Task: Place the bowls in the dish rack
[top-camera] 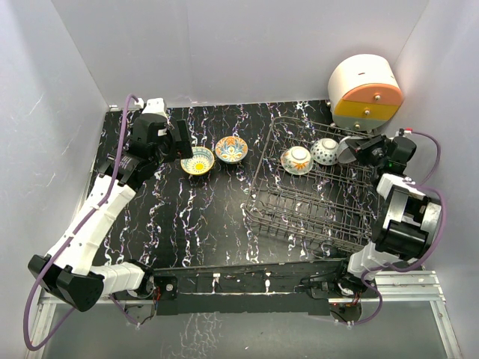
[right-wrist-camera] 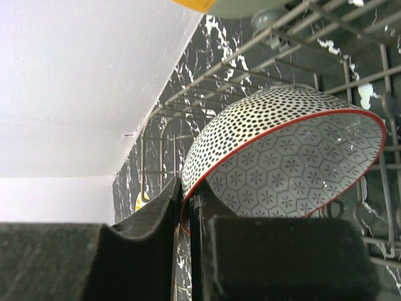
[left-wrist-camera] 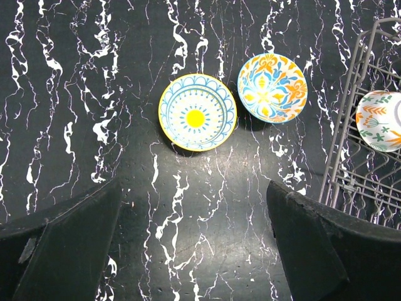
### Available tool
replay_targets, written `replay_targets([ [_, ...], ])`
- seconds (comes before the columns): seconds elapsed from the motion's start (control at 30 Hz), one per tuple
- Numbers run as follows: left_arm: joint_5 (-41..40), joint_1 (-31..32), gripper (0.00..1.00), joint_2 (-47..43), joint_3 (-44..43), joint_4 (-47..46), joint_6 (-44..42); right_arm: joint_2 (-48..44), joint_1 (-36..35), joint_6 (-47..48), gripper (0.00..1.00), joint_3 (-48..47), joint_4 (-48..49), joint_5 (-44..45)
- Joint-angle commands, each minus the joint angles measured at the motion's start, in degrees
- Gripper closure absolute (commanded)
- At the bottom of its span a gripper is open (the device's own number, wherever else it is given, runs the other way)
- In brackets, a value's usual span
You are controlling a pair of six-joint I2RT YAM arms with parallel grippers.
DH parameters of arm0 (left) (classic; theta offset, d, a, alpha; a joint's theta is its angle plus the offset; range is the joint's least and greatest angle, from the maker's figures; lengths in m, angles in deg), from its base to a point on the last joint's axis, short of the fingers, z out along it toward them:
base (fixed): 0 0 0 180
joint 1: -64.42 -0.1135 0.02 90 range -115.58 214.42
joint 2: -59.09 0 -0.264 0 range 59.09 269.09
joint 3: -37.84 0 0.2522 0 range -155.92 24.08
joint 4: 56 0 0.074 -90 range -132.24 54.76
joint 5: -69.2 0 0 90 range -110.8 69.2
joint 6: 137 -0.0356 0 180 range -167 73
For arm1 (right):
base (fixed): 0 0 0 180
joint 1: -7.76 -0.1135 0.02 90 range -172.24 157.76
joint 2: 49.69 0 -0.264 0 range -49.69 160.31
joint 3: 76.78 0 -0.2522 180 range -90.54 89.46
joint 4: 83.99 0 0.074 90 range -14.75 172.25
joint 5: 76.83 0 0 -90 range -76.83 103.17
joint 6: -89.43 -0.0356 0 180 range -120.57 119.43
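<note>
Over the dish rack's (top-camera: 299, 213) far-right end: right gripper (right-wrist-camera: 187, 213) clenched on dotted bowl (right-wrist-camera: 282, 119) rim. Left gripper (left-wrist-camera: 194, 251) spread wide above yellow bowl (left-wrist-camera: 197, 113) and orange bowl (left-wrist-camera: 272, 88) on tabletop (left-wrist-camera: 75, 125). Judged: ceramic, stiff, likely glaze-slick, chips against wire; pinch across rim.

Nothing legible anywhere: no text, label, brand, number or sign to read in any of the three views.
</note>
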Motion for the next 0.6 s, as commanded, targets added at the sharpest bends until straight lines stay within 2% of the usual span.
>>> replay_targets([
  [0.0, 0.91, -0.29, 0.03, -0.52, -1.67, 0.13, 0.32, 1.74, 2.29, -4.02, 0.92, -0.90, 15.74, -1.62],
  [0.07, 1.16, -0.25, 0.03, -0.20, -1.79, 0.10, 0.36, 3.69, 2.90, -7.48, 0.92, 1.16, 23.03, -1.94],
  [0.23, 1.21, -0.29, 0.03, 0.18, -1.68, 0.32, 0.49, 7.99, 3.01, -9.15, 0.92, 3.60, 34.53, -1.43],
  [0.57, 0.98, -0.28, 0.03, 0.84, -2.27, 1.08, 0.72, 14.66, 3.27, -8.55, 0.92, 6.55, 41.80, -1.61],
])
